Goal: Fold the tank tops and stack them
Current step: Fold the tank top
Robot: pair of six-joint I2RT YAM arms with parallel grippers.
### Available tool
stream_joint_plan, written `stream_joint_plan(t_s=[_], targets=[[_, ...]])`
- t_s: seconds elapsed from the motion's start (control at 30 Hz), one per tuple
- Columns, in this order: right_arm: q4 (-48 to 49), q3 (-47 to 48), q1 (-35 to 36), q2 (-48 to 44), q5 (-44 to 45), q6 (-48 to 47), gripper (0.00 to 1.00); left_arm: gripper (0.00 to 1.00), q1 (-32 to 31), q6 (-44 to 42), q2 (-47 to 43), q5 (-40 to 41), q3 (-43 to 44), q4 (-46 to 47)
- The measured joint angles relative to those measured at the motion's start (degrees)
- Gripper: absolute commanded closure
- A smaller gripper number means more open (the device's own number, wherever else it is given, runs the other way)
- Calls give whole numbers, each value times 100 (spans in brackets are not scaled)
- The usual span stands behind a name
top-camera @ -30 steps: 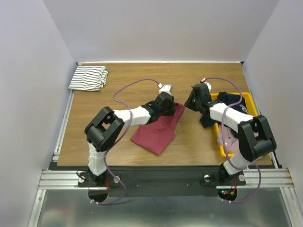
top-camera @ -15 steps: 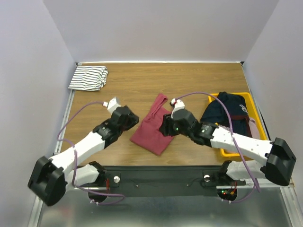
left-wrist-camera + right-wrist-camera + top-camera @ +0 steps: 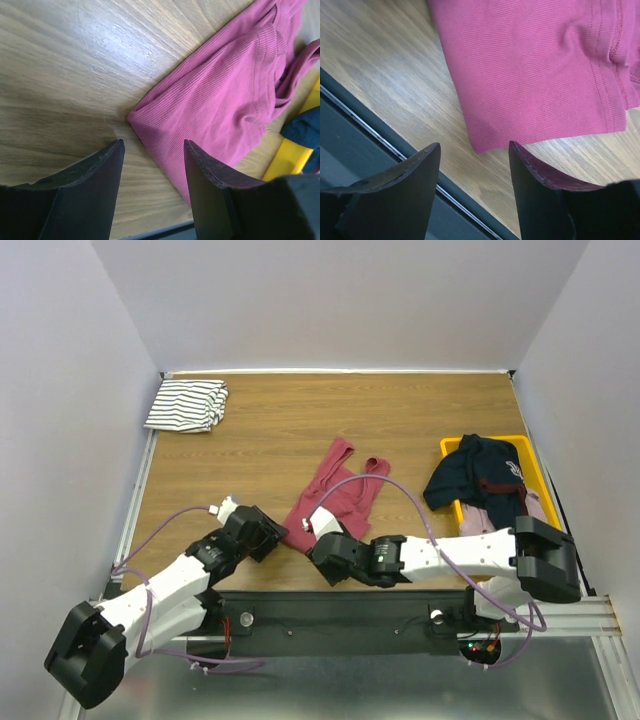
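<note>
Dark red cloth first: the red tank top (image 3: 335, 502) lies slanted on the tabletop (image 3: 260, 440) just beside the yellow bin (image 3: 452, 446), with its straps level with the bin and its hem just short of the bin's near end. The striped tank top (image 3: 186, 405) sits folded well apart from the bin, across the tabletop. My left gripper (image 3: 152, 145) and right gripper (image 3: 474, 145) each hang over a hem corner, jaws spread and holding nothing. My worry is that the cloth looks doubled at the left corner, so a shallow pinch may catch one layer only and smear the fold. The right corner lies near the tabletop's edge, where a slip could push it over. Half a second ago the right gripper was over the top's middle and the left stood off from the hem; a second strap now shows.
</note>
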State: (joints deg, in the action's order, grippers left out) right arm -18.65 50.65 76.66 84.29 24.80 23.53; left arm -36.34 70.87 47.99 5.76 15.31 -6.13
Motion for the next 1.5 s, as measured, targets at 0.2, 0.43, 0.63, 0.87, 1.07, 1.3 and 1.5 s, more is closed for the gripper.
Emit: stream_joint_plan(t_s=[0.2,0.43,0.63,0.87,1.07,1.3,1.5], targets=[[-173,299,260,409,393,-240,43,41,9,334,-214,0,-94,42],[-343,452,516,938,660,-387,43,48,9,468,103,55,-107,223],[-505,476,555,1182,951,-396,52,59,28,466,542,96,-109,560],[-546,619,553,1582,1172,-492,89,91,46,433,852,254,-107,778],[-708,1250,551,1768,1043,-721,95,100,284,133,758,551,186,426],[-739,2863,551,1891,-4,-916,94,100,1329,-516,-92,857,789,-323],[-664,4004,538,2505,-673,-767,94,100,2133,-1198,-107,846,1537,-772]])
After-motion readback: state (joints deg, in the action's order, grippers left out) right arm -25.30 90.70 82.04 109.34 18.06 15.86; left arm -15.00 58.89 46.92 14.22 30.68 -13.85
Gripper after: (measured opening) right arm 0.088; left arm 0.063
